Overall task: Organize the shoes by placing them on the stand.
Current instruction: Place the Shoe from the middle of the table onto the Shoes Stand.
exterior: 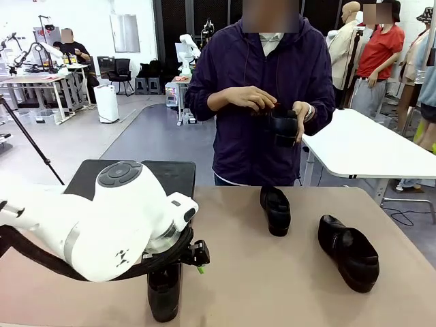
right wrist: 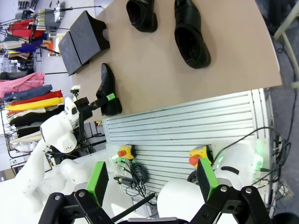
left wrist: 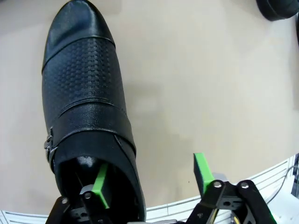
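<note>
Straddling glossy, perforated-leather shoe [left wrist: 84, 102] rim: left end effector [left wrist: 151, 177], green pads [left wrist: 202, 170] apart.

On the table [exterior: 238, 272], the nearest shoe [exterior: 164, 293] lies front-left, the stand [exterior: 172, 176] behind it at the far edge; a second shoe [exterior: 276, 210] lies centre-right, a third shoe [exterior: 348, 252] farther right.

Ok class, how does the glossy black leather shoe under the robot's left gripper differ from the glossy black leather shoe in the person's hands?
The near shoe stands sole-down on the tan table; the held shoe is up off it, at the person's chest. The left gripper, open, straddles the near shoe's side wall, one finger inside; the person's hands grip the held shoe. Both are glossy black leather.
</note>
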Controlling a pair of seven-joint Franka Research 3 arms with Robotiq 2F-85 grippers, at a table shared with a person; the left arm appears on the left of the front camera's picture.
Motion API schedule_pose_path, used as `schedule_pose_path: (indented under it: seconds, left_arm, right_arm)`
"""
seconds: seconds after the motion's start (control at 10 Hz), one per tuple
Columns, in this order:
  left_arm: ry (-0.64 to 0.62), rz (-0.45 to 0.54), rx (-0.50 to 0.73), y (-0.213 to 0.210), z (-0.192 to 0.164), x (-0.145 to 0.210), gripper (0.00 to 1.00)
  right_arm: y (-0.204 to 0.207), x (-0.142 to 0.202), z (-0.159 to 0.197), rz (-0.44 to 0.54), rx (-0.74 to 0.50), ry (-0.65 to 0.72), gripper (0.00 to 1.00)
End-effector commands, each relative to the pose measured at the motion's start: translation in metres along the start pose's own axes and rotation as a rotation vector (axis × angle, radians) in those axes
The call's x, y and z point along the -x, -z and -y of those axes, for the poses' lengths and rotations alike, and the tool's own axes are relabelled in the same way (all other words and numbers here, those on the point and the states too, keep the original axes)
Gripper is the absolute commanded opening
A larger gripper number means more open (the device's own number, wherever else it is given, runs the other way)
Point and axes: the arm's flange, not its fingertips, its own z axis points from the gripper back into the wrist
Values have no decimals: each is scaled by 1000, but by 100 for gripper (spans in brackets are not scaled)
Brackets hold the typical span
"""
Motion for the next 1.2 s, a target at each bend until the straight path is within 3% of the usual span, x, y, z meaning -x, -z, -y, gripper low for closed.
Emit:
schedule_pose_path:
  seconds: [0.0, 0.7, 0.9, 1.1]
  left_arm:
    - [-20, 15, -26, 4, 8, -2, 0]
    - [-39, 16, -101, -5, 5, 4, 0]
    - [-31, 13, -75, -33, 2, 6, 0]
    - [53, -9, -35, -91, -1, 15, 0]
  right_arm:
    - [0, 0, -1, 3, -21, -15, 100]
    - [0, 0, -1, 3, -21, -15, 100]
    - [0, 0, -1, 3, -21, -15, 100]
    - [0, 0, -1, 3, -21, -15, 100]
